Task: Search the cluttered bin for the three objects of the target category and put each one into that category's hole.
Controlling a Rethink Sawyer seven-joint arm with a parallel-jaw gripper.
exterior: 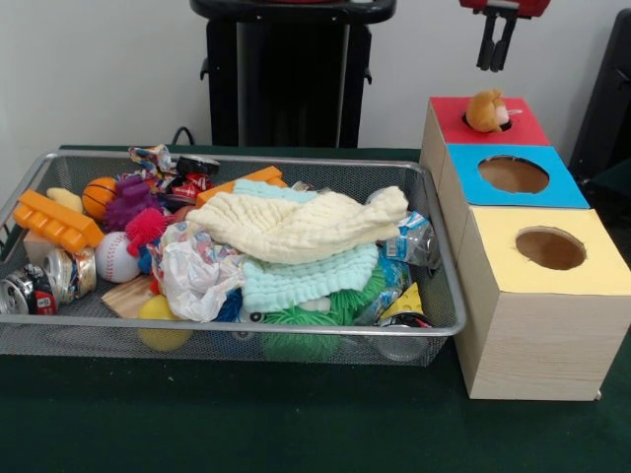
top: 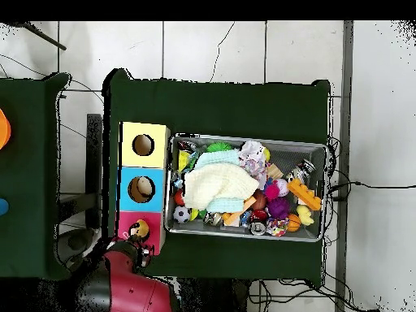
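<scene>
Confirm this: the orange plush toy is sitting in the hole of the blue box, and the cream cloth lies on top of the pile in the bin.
Not quite. The orange plush toy sits in the hole of the red box, not the blue box, as the front view shows. The cream cloth does lie on top of the pile in the bin.

Red arm (top: 134, 292), black joints; red wrist block, dark slim fingers (exterior: 496, 41).

White tiled floor (top: 195, 49), pale wall (exterior: 99, 69)

Tan plush toy (exterior: 486, 110) lodged in red hole (exterior: 488, 122)
</scene>
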